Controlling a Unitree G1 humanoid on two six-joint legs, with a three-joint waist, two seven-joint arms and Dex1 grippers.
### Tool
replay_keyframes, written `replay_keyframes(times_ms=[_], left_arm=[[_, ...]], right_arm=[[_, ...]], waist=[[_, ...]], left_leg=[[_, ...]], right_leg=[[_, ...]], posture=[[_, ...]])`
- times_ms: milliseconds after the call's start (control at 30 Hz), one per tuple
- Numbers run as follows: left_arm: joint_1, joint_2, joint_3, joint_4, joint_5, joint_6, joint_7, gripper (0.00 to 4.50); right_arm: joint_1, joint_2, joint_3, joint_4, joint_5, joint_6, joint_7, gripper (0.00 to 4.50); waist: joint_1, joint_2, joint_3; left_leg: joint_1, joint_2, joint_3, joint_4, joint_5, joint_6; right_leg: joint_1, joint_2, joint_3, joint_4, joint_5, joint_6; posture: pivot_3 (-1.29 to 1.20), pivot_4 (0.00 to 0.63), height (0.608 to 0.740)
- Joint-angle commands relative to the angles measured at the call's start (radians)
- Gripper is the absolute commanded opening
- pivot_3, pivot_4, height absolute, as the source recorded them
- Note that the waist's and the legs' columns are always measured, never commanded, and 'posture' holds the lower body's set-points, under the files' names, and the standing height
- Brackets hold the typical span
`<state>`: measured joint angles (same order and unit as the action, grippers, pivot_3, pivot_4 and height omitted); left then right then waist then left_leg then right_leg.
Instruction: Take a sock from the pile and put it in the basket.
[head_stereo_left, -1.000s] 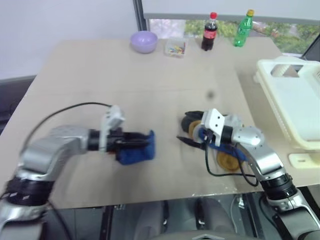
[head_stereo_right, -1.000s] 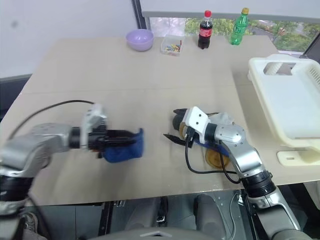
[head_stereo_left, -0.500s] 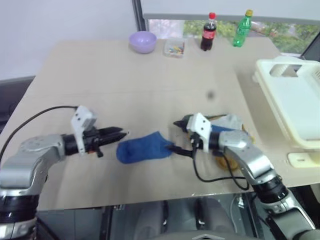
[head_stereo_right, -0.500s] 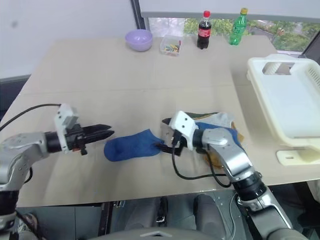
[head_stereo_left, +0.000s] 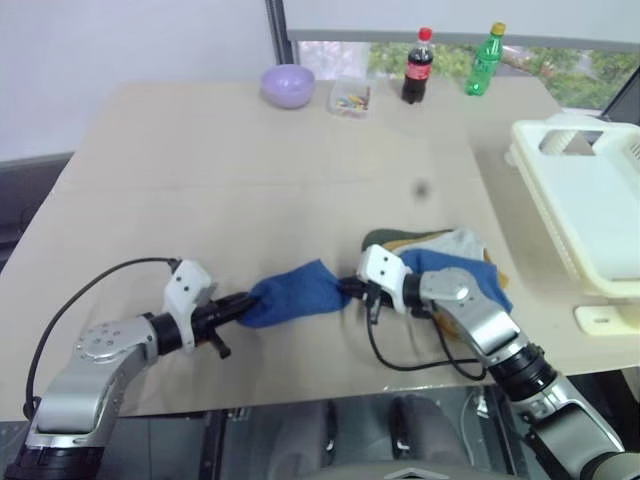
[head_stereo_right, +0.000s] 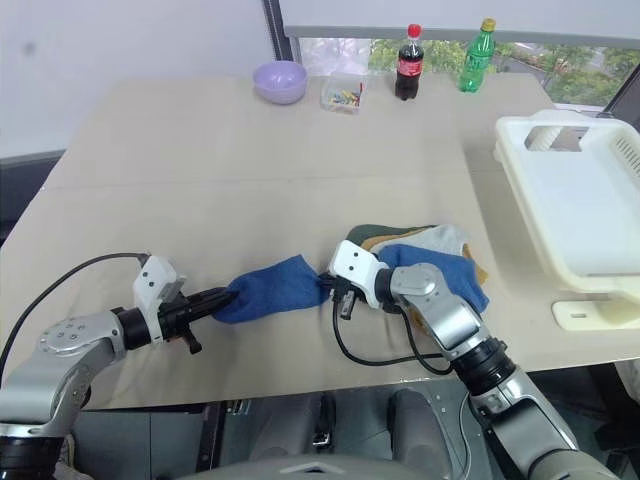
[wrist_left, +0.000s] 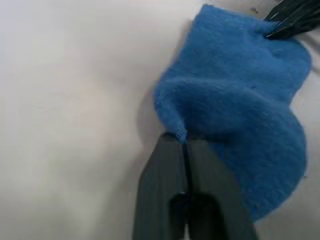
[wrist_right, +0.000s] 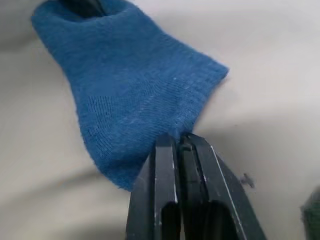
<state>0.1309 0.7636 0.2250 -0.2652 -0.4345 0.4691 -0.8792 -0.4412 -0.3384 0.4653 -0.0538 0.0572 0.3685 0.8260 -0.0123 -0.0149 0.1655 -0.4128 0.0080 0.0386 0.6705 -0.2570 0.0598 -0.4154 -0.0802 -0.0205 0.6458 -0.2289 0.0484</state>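
1. Head views: the sock (head_stereo_left: 293, 293), medium blue, lies stretched on the table (head_stereo_left: 250, 170) between both grippers. Left gripper (head_stereo_left: 243, 303) is pinched on its left end, right gripper (head_stereo_left: 350, 288) is pinched on its right end. The pile (head_stereo_left: 445, 258) sits just right of the right gripper, with blue, grey, yellow and dark green socks overlapping. The basket (head_stereo_left: 590, 200), cream-white, stands at the table's right edge, well apart from the sock. A purple bowl (head_stereo_left: 288, 84) and two bottles (head_stereo_left: 418, 64) are at the far edge.
2. Left wrist view: fingers (wrist_left: 165, 185) are together on a fold at the sock's edge.
3. Right wrist view: fingers (wrist_right: 167, 170) are clamped on the sock's edge, though how much fabric sits between them is hard to see.
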Motion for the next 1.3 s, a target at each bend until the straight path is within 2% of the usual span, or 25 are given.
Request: replay_keyframes(times_ms=[33, 233, 333, 400, 467, 600, 633, 800, 1033, 1133, 1300], left_arm=[[0.007, 0.039, 0.025, -0.001, 0.000, -0.050, -0.061, 0.07], [0.015, 0.120, 0.064, 0.039, -0.006, -0.095, -0.170, 0.07], [-0.008, 0.145, 0.064, 0.073, -0.021, -0.082, -0.205, 0.07], [-0.025, 0.160, 0.054, 0.091, -0.024, -0.081, -0.233, 0.00], [-0.035, 0.174, 0.050, 0.092, -0.047, -0.054, -0.266, 0.65], [-0.021, 0.160, 0.079, 0.072, -0.070, -0.081, -0.283, 2.25], [-0.008, 0.149, 0.102, 0.055, -0.096, -0.085, -0.293, 2.74], [0.018, 0.103, 0.173, -0.013, -0.182, -0.071, -0.284, 2.74], [-0.061, 0.034, 0.087, -0.120, -0.213, -0.035, -0.200, 2.74], [-0.074, 0.004, 0.056, -0.151, -0.224, -0.027, -0.174, 2.74], [-0.051, 0.001, 0.053, -0.173, -0.262, -0.025, -0.209, 2.74]], right_arm=[[0.027, -0.080, 0.009, -0.075, -0.001, 0.040, 0.074, 0.03], [0.036, -0.129, 0.010, -0.190, 0.063, 0.151, 0.139, 0.03], [0.010, -0.121, 0.024, -0.167, 0.068, 0.158, 0.161, 0.03], [-0.010, -0.104, 0.038, -0.146, 0.057, 0.156, 0.157, 0.64], [-0.020, -0.088, 0.042, -0.146, 0.065, 0.161, 0.155, 1.26], [0.001, -0.095, -0.003, -0.206, 0.066, 0.160, 0.114, 3.05], [0.015, -0.101, -0.038, -0.242, 0.084, 0.171, 0.099, 3.16], [0.080, -0.160, -0.158, -0.422, 0.150, 0.240, 0.068, 3.16], [0.133, -0.213, -0.242, -0.514, 0.132, 0.300, -0.041, 3.16], [0.152, -0.223, -0.261, -0.551, 0.145, 0.301, -0.059, 3.16], [0.161, -0.201, -0.304, -0.615, 0.268, 0.289, -0.017, 3.16]], waist=[[0.001, 0.000, 0.000], [-0.001, 0.000, 0.000], [-0.001, 0.001, 0.000], [-0.001, 0.000, 0.000], [-0.002, 0.000, 0.000], [0.000, 0.001, 0.001], [0.000, 0.001, 0.001], [0.003, 0.000, 0.001], [0.004, 0.000, 0.001], [0.001, 0.000, 0.001], [0.000, 0.001, 0.001]], left_leg=[[0.000, 0.000, 0.000, 0.000, 0.000, 0.000], [-0.001, 0.000, -0.001, 0.000, 0.000, 0.000], [-0.001, 0.000, -0.001, 0.000, -0.001, 0.001], [-0.001, 0.000, -0.001, 0.000, -0.001, 0.001], [-0.001, 0.000, -0.002, 0.000, -0.001, 0.001], [-0.002, -0.001, -0.002, 0.000, 0.000, 0.000], [-0.002, -0.001, -0.002, 0.000, 0.000, 0.000], [-0.003, -0.001, -0.003, 0.000, 0.001, -0.002], [-0.002, -0.001, -0.006, 0.000, 0.000, 0.000], [-0.002, -0.001, -0.006, 0.000, 0.000, 0.000], [-0.002, -0.001, -0.005, 0.000, 0.000, 0.000]], right_leg=[[0.000, 0.000, 0.000, 0.000, 0.000, 0.000], [0.000, -0.001, -0.002, -0.001, -0.001, -0.002], [0.000, -0.001, -0.002, -0.001, -0.002, -0.004], [0.000, -0.001, -0.002, -0.001, -0.002, -0.004], [0.000, 0.000, -0.003, -0.001, -0.002, -0.004], [0.000, 0.000, -0.003, -0.002, 0.000, 0.000], [0.000, 0.000, -0.003, -0.002, 0.000, 0.000], [0.000, -0.002, -0.005, -0.004, 0.000, 0.000], [0.002, -0.002, -0.005, -0.003, -0.002, -0.003], [0.002, -0.001, -0.005, -0.003, 0.000, 0.000], [0.001, 0.000, -0.005, -0.003, 0.000, 0.000]], posture=[[0.00, 0.150, 0.740], [0.00, 0.150, 0.740], [0.00, 0.150, 0.740], [0.00, 0.150, 0.740], [0.00, 0.150, 0.740], [0.00, 0.150, 0.740], [0.00, 0.150, 0.740], [0.00, 0.150, 0.740], [0.00, 0.150, 0.740], [0.00, 0.150, 0.740], [0.00, 0.150, 0.740]])
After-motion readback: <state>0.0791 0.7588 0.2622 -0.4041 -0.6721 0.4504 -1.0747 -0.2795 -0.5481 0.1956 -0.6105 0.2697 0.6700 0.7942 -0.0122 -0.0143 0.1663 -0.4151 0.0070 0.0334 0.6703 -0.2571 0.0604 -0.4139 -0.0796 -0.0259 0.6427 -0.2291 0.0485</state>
